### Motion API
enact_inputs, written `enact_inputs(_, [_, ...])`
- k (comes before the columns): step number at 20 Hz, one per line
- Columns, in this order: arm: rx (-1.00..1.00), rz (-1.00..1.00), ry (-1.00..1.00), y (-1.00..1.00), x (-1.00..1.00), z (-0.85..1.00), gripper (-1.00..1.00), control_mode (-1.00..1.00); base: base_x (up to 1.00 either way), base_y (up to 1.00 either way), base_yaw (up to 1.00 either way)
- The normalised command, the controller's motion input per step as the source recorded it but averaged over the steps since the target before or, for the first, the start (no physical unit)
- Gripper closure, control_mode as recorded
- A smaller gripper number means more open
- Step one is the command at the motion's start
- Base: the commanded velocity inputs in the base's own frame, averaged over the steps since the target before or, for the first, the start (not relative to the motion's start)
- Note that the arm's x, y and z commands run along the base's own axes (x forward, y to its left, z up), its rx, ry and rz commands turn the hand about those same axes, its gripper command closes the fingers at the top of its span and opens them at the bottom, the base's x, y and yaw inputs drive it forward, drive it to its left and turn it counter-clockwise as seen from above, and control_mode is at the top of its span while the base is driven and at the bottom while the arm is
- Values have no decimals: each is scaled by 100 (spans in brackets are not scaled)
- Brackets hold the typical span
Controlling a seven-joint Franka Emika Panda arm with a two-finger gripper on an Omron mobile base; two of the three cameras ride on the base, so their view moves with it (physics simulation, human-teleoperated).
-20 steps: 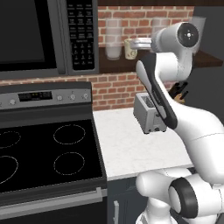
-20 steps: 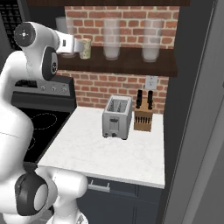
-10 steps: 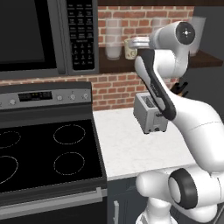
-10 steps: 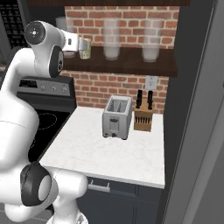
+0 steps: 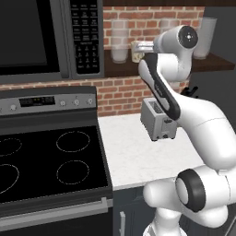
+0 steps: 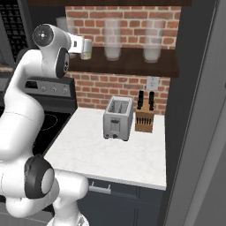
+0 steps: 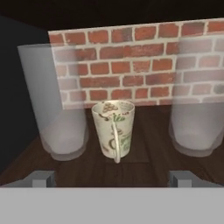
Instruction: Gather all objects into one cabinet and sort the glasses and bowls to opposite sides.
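I have the gripper (image 7: 112,178) raised to the brown shelf (image 6: 132,66) in the brick niche, its jaws spread wide and holding nothing. The cream patterned mug (image 7: 113,130) stands upright on this shelf, directly in front of the fingertips (image 7: 42,179), handle toward me, between two tall clear glasses (image 7: 54,104). Below the shelf, a toaster (image 6: 118,118) sits on the counter (image 6: 128,161)

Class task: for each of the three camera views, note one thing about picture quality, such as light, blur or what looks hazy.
Hand view: the patterned mug is sharp and centred, the tall glasses beside it look hazy and see-through, and the top is dark. Left base view: the stovetop is flat black with no glare. Right base view: the counter is evenly lit, with no visible shadow by the toaster.
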Motion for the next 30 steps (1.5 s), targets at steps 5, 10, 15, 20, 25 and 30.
enact_inputs(5, [0, 0, 0, 0, 31, -23, -100, -100, 0, 0, 0])
enact_inputs(10, [0, 0, 0, 0, 37, -5, -100, -100, 0, 0, 0])
enact_inputs(15, [0, 0, 0, 0, 36, 0, -100, -100, 0, 0, 0])
enact_inputs(20, [0, 0, 0, 0, 19, 0, -100, -100, 0, 0, 0])
enact_inputs(25, [0, 0, 0, 0, 10, 0, -100, -100, 0, 0, 0])
enact_inputs(30, [0, 0, 0, 0, 15, -15, -100, -100, 0, 0, 0])
